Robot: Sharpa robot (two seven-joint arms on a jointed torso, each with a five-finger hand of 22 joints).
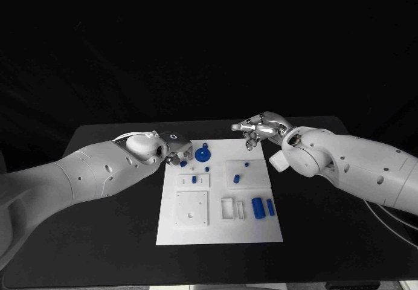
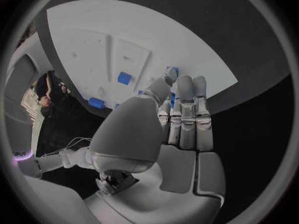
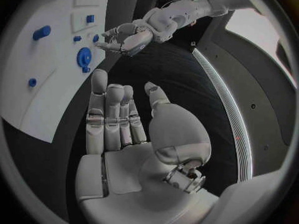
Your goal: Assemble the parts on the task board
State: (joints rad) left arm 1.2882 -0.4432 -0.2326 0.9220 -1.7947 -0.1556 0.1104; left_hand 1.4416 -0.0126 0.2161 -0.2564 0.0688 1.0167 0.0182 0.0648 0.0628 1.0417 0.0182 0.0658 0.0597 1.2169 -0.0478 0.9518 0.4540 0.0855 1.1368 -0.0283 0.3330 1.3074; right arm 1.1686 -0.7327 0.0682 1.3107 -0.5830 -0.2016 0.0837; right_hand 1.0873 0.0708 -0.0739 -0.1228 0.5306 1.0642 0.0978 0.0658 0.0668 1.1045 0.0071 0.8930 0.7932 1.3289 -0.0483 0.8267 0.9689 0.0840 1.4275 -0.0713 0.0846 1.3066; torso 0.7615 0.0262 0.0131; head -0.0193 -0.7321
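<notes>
- White task board (image 1: 220,232) lies mid-table, blue parts (image 1: 258,206) spread for reach.
- Left robot hand (image 1: 175,149) hovers at the small blue peg left of the gear, fingers straight, empty.
- Right robot hand (image 1: 260,127) waits at the far edge, fingers apart, empty.

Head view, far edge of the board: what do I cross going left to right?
Left hand → blue gear → small blue peg → right hand.
</notes>
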